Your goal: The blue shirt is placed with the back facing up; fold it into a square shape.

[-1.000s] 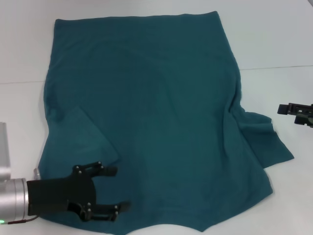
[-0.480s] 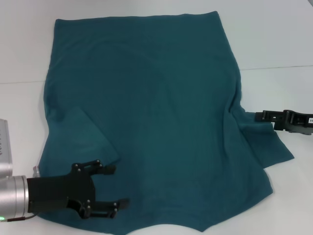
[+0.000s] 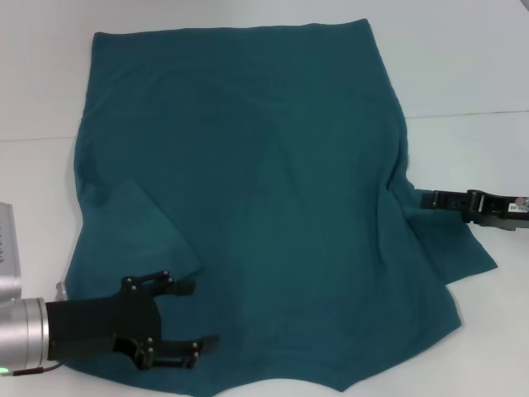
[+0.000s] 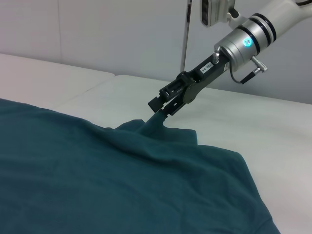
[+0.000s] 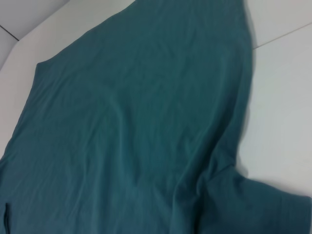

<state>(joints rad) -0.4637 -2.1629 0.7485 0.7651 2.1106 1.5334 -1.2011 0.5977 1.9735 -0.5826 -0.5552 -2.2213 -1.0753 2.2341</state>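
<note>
A large dark teal-blue short-sleeved shirt of soft matte fabric (image 3: 264, 207) is spread plain side up over most of a flat white table (image 3: 463, 66), its straight hem lying toward 12 o'clock in the head view and its collar end toward 6 o'clock. The sleeve on the robot's left has been laid inward as a triangular flap near 8 o'clock, while the other sleeve fans outward on the table near 4 o'clock. The black left gripper (image 3: 198, 314), carried on a silver forearm, is seen at about 7 o'clock above the shirt's lower corner, with its two black fingers (image 3: 183, 286) spread well apart and nothing between them. The black right gripper (image 3: 431, 199) is reached in from 3 o'clock to the shirt's edge just where the outer sleeve joins the body. In the left wrist view the right gripper (image 4: 160, 108) is shown tilted downward, its tips open at a small raised peak of cloth, which is not yet pinched. In the right wrist view only the shirt (image 5: 131, 126) and the white table (image 5: 287, 97) are shown, lightly creased fabric filling most of it.
</note>
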